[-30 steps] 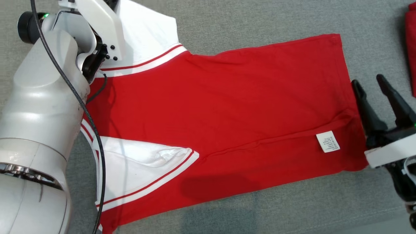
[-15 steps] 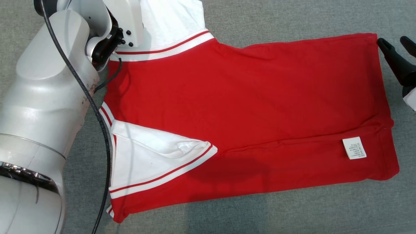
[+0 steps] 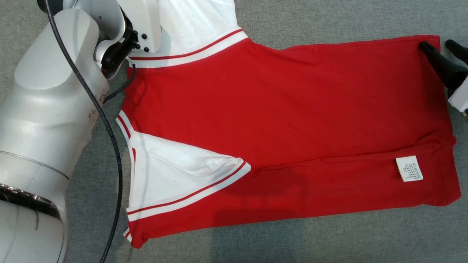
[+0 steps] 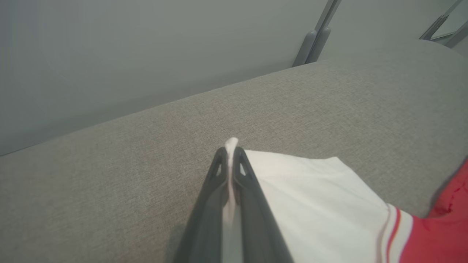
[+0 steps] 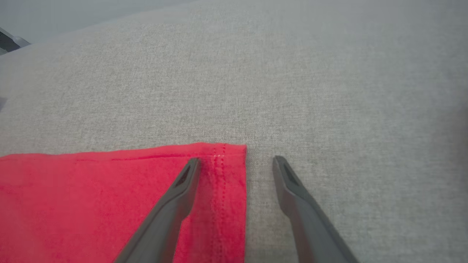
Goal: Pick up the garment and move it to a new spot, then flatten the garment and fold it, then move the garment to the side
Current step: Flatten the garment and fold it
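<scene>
Right wrist view, right end effector (image 5: 237, 159) open astride garment (image 5: 91, 204) corner, left end effector (image 4: 229, 149) pinching garment

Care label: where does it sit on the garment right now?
In the head view the white care label lies on the red garment near its lower right corner, just inside the hem and below the open right gripper.

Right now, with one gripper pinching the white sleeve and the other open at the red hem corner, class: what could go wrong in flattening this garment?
1. The left gripper pinches only the tip of the white sleeve; a firm pull might slip it free.
2. The right gripper is open with one finger over the hem corner and one over the bare grey surface; closing here might catch just the edge, or miss.
</scene>
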Tool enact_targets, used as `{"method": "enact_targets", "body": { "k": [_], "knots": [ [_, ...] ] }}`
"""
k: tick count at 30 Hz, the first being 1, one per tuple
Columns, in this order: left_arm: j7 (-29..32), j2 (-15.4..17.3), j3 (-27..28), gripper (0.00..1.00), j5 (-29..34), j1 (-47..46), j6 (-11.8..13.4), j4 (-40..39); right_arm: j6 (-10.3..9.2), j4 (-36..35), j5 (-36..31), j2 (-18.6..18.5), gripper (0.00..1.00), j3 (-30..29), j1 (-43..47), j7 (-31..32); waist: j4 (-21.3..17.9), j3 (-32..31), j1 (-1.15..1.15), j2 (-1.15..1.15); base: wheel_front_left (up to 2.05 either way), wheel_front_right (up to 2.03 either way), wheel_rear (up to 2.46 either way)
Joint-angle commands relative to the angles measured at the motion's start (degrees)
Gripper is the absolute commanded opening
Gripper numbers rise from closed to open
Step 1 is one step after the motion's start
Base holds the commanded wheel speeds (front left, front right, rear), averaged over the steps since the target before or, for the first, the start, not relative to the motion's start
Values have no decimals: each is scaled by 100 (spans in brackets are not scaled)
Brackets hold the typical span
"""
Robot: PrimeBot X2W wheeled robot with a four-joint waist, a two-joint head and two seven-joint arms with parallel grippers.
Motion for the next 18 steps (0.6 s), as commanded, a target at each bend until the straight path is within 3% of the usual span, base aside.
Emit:
{"method": "enact_targets", "body": {
  "k": [1, 4, 6, 8, 9, 10, 11, 12, 18],
  "knots": [
    [13, 194, 92, 0, -62, -253, -40, -125, 24, -27, 83, -122, 100, 47, 50, -84, 6, 1, 0, 0, 0, 0, 0],
    [9, 198, 76, 0, -89, -250, -40, -145, 24, 77, 143, -129, 92, 212, -24, -168, 24, 9, 0, 0, 0, 0, 0],
    [-1, 202, 79, 0, -117, -255, -40, -162, 24, 147, 171, -149, 79, 326, -78, -220, 39, 17, 0, 0, 0, 0, 0],
    [-1, 212, 71, 0, -134, -260, -40, -173, 24, 208, 214, -158, 48, 440, -124, -254, 53, 19, 0, 0, 0, 0, 0],
    [-6, 216, 68, 0, -142, -262, -40, -181, 24, 240, 227, -167, 41, 497, -151, -278, 59, 20, 0, 0, 0, 0, 0],
    [-8, 218, 65, 0, -152, -260, -40, -188, 24, 267, 251, -173, 26, 560, -172, -280, 67, 19, 0, 0, 0, 0, 0],
    [-9, 224, 60, 0, -162, -258, -40, -194, 24, 287, 261, -184, 4, 623, -197, -297, 72, 17, 0, 0, 0, 0, 0],
    [-14, 232, 55, 0, -171, -256, -40, -202, 24, 303, 255, -196, 0, 689, -225, -328, 76, 15, 0, 0, 0, 0, 0],
    [-261, 313, 22, 0, -156, -263, -40, -313, 24, 294, 168, -289, 0, 1010, -463, -832, 106, -42, 0, 0, 0, 0, 0]
  ]
}}
